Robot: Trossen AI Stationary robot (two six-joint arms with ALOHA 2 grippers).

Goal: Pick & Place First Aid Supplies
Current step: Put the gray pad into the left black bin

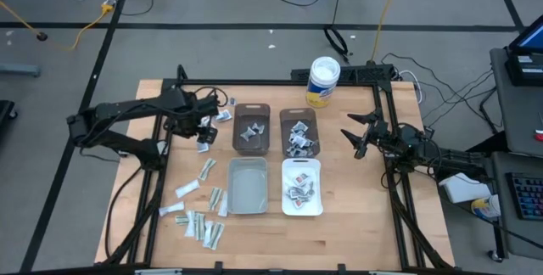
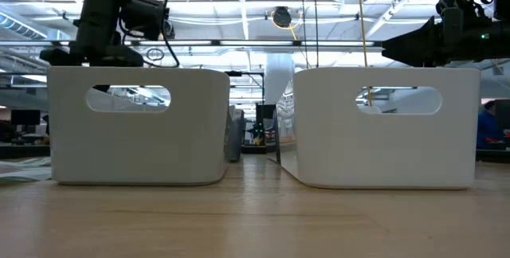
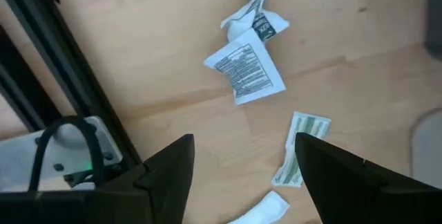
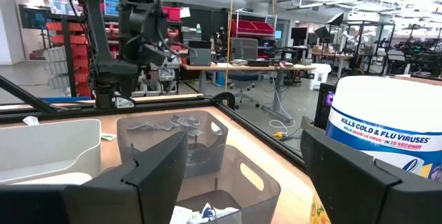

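On a pale wooden tabletop (image 1: 356, 224), small flat white and silver sealed packets (image 1: 197, 221) lie loose at the left. Others fill two brown bins (image 1: 252, 109) and a white bin (image 1: 302, 210). Sorting looks partly done. Left gripper (image 1: 204, 132) hovers empty with fingers apart, as does the waiting right gripper (image 1: 356, 136).

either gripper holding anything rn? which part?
Nothing held. Left gripper open above loose packets on the table; right gripper open, empty, beside the bins.
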